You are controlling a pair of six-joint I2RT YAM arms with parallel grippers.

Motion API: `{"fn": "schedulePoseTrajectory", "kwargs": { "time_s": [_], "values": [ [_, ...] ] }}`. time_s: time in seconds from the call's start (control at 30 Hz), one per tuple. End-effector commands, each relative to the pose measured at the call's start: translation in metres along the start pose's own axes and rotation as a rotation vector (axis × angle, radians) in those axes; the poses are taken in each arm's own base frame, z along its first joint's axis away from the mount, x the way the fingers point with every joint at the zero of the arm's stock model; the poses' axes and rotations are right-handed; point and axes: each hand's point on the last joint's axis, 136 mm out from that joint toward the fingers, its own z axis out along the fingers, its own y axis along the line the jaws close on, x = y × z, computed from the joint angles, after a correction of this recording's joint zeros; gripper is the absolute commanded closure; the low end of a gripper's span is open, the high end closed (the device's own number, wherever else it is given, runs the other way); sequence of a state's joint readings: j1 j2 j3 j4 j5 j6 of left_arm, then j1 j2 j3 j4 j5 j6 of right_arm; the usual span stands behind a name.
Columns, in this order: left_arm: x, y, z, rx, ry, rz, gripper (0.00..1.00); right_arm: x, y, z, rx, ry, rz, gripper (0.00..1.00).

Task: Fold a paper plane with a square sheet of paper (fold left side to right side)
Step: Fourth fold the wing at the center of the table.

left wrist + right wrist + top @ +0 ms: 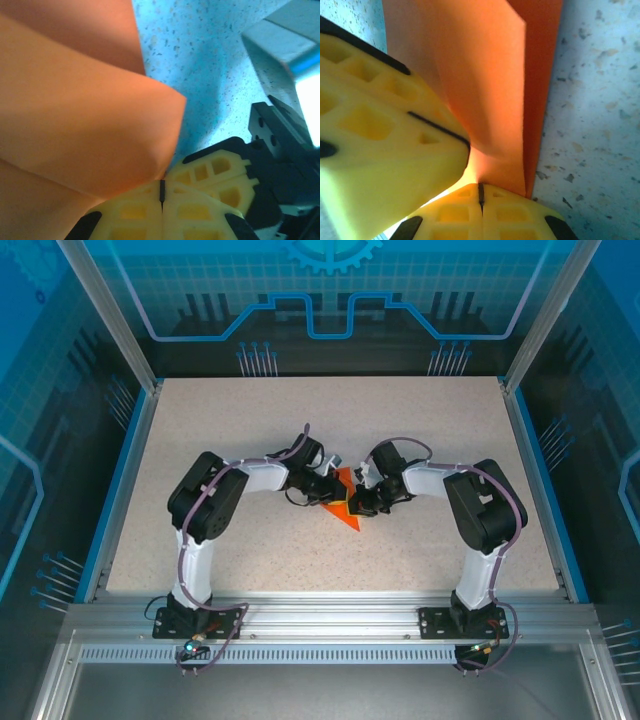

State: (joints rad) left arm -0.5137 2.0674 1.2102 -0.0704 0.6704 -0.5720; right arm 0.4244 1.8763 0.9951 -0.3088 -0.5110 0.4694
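Paper sheet point(348, 512), smooth orange, creased to pointed wedge; left claw point(162, 194), right claw point(481, 196) clenched on it.

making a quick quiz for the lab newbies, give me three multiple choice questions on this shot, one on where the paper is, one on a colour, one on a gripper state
1. Where is the orange paper?
A) mid-table, between the two grippers
B) at the table's far left corner
C) on the metal rail by the arm bases

2. What colour are the gripper fingers?
A) red
B) yellow
C) green

3. How does the right gripper stand?
A) wide open above the paper
B) shut on a pen
C) shut on the orange paper

Answers:
1 A: the top view shows it on the table, between the left gripper and the right one.
2 B: both wrist views show yellow fingers.
3 C: its fingertips meet, with the paper's fold running into the seam between them.
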Motion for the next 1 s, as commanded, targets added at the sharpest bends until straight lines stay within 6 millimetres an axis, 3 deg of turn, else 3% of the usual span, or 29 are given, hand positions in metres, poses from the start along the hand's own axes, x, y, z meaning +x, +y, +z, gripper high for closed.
{"fn": "schedulePoseTrajectory", "kwargs": {
  "time_s": [0.0, 0.47, 0.97],
  "values": [
    [0.000, 0.003, 0.006, -0.021, 0.016, 0.021, 1.00, 0.032, -0.056, 0.006, 0.196, 0.102, 0.104, 1.00],
    [-0.009, 0.043, 0.005, -0.141, -0.030, -0.012, 1.00, 0.043, -0.067, 0.003, 0.256, 0.140, 0.110, 1.00],
    [-0.047, 0.048, -0.019, -0.152, -0.117, -0.017, 1.00, 0.054, -0.071, 0.004, 0.263, 0.165, 0.118, 1.00]
  ]
}}
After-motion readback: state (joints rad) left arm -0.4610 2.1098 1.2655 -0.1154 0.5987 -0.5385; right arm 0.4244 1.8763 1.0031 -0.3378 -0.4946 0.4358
